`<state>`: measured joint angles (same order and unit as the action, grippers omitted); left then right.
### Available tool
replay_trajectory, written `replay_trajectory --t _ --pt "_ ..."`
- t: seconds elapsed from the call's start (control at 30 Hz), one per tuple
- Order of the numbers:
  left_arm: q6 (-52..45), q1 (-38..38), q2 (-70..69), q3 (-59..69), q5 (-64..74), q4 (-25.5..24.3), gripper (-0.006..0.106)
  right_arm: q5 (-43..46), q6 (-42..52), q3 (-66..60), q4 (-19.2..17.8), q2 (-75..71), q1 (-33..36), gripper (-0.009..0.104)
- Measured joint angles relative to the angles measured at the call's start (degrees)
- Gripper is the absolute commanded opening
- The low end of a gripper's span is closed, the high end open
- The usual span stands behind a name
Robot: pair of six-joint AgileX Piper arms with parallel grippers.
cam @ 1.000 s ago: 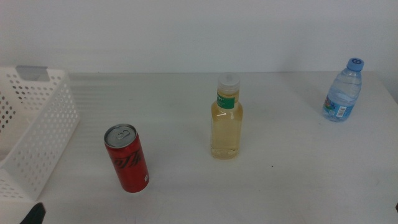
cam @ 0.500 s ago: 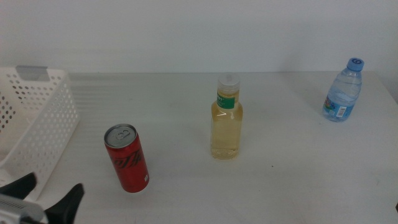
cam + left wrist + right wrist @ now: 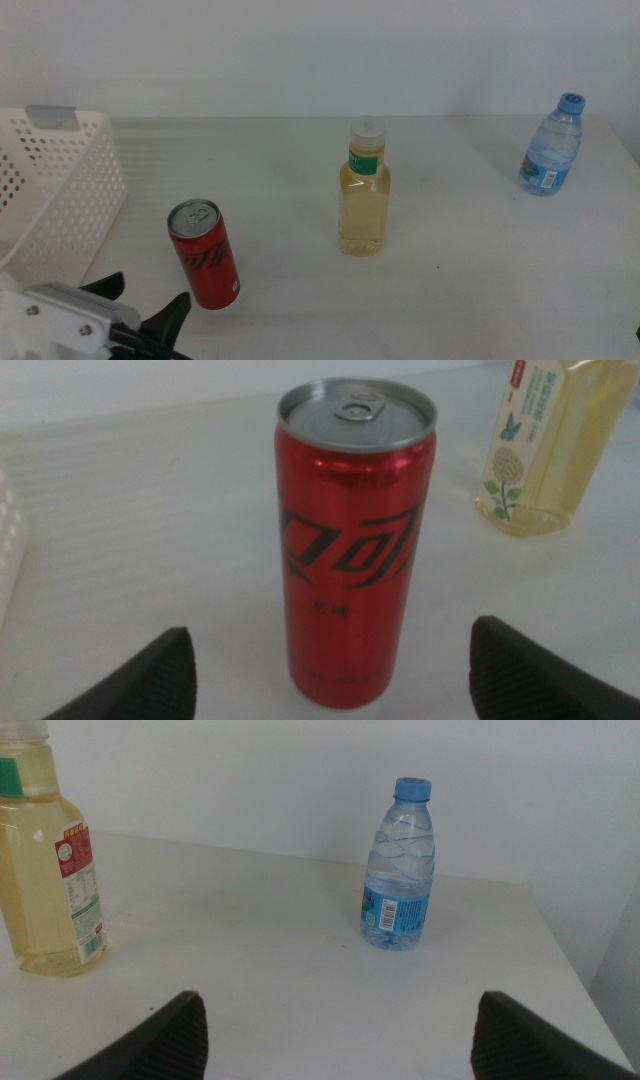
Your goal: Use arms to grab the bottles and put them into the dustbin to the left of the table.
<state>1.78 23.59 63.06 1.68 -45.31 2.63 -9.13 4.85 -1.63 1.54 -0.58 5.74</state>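
Left gripper [image 3: 140, 322], jaws spread wide, is sitting just beside red soda can [image 3: 204, 254], not touching; right gripper [image 3: 335, 1045] is waiting agape.

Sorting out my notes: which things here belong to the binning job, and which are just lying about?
Job: red can, yellow drink bottle, water bottle, white basket, left hand near the can, right hand.
Lying about: nothing; only the table.

My overhead camera looks forward and down across the tabletop [image 3: 480, 250]. My left wrist camera sits close to the can [image 3: 352, 540]; both wrist cameras share the yellow bottle [image 3: 45, 860].
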Motion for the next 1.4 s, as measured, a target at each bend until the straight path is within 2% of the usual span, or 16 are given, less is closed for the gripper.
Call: replay_trajectory --t 0.2,0.43,1.23,1.4 --pt "0.12 0.06 8.59 -0.54 -11.30 -1.39 0.090 0.00 0.00 0.00 0.00 0.00 0.00 0.070" --pt "0.54 0.10 16.39 -0.54 -17.09 -1.45 0.090 0.00 0.00 0.00 0.00 0.00 0.00 0.070" --pt "2.72 0.10 19.23 -0.58 -19.62 -1.47 0.090 0.00 0.00 0.00 0.00 0.00 0.00 0.070" --pt "5.04 0.10 21.38 -0.78 -19.69 -4.51 0.090 0.00 0.00 0.00 0.00 0.00 0.00 0.070"
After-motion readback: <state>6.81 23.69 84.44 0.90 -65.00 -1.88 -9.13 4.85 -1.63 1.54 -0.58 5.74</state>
